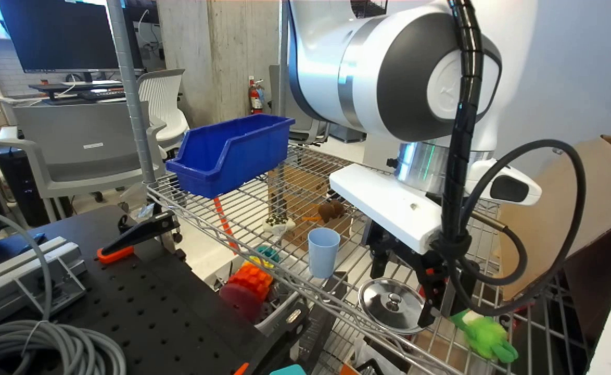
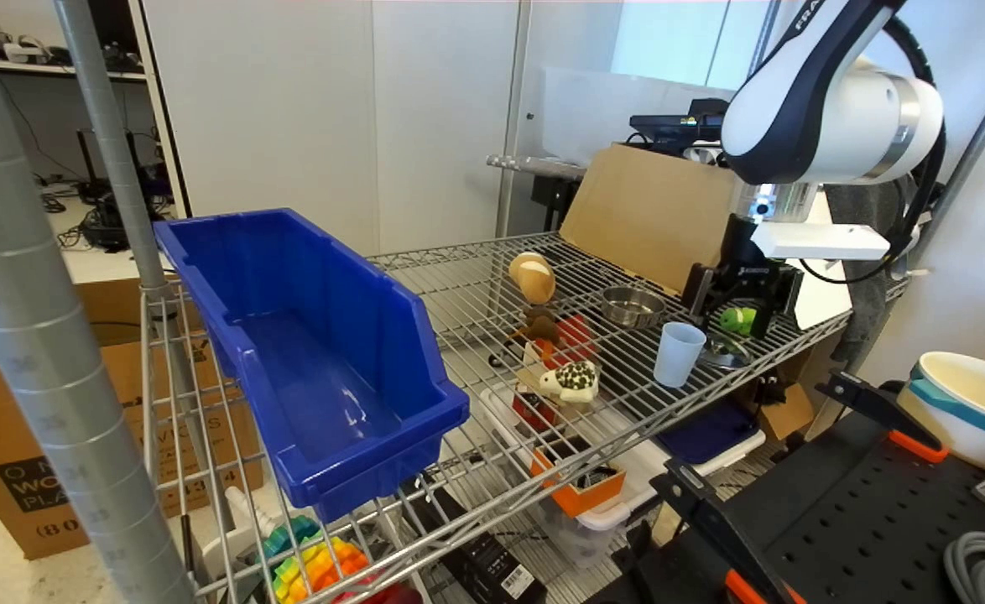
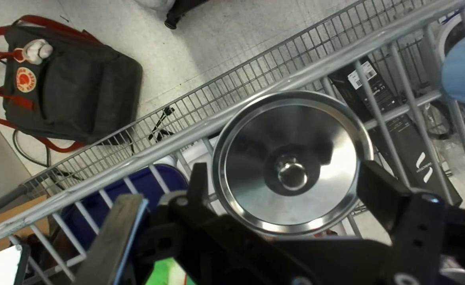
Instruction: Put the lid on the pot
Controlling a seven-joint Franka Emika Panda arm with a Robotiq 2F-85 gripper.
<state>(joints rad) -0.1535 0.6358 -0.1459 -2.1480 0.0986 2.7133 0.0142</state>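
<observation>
The lid (image 1: 383,315) is a round silver disc with a central knob, lying flat on the wire shelf close to its edge rail. It also shows in an exterior view (image 2: 726,356), and large in the wrist view (image 3: 256,142). My gripper (image 3: 288,174) is open and empty, its fingers apart on either side of the lid's knob and above the lid. It also shows in both exterior views (image 1: 402,294) (image 2: 732,317). The pot (image 2: 631,308), low and steel, stands uncovered on the shelf in an exterior view, farther in than the lid. Elsewhere I cannot make it out clearly.
A light blue cup (image 1: 323,252) stands upright beside the lid. A green toy (image 1: 487,336) lies on the lid's other side. A blue bin (image 2: 333,361), a turtle toy (image 2: 572,382), a brown toy (image 2: 540,325) and a cardboard panel (image 2: 652,226) are also on the shelf.
</observation>
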